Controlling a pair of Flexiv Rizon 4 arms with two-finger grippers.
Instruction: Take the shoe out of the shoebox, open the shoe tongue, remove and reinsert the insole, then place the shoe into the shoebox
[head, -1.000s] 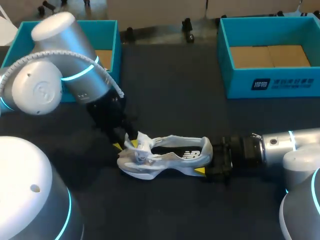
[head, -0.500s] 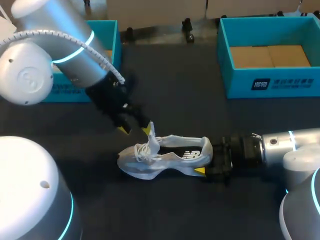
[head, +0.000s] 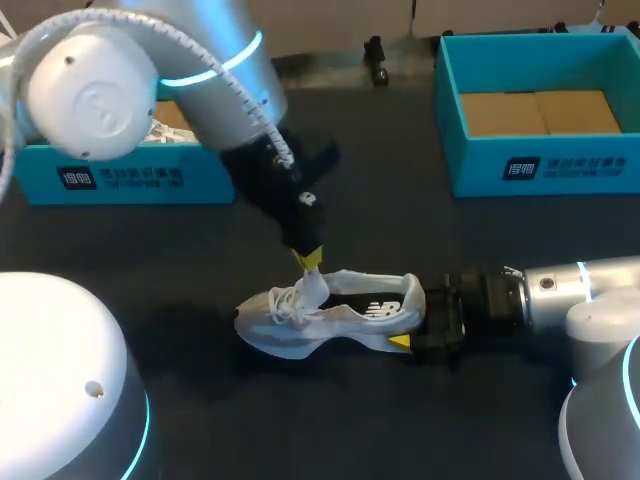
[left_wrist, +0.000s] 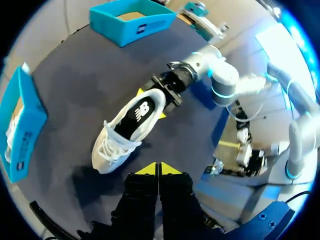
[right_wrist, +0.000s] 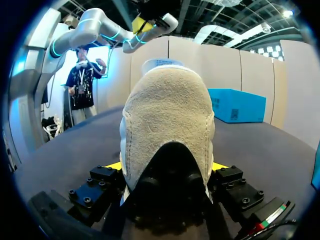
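While the shoe (head: 325, 315) lies on its sole on the table (head: 380, 420), out of either box, its long axis runs across in front of me: toe toward my left side, heel toward my right. Right gripper (right_wrist: 167, 167): closed on the heel, one yellow tip on each side of it, so the shoe is pinned from the rear. Left gripper (left_wrist: 159, 169): fingers pressed together, nothing between them. It hangs above the lace end of the shoe; from the left wrist view the shoe lies ahead of and below the tips, apart from them. The tongue (head: 316, 287) stands raised at the front of the opening, directly under the left gripper in the head view. The dark insole (left_wrist: 140, 114) shows in the opening behind it, toward the heel. Judgement: tongue step done or nearly done; insole removal is next. My left arm is the free one and the nearer to the opening; it would need to part its fingers and come down along the shoe's axis, behind the tongue. The blue shoebox (head: 540, 110) sits well apart, at the far right.
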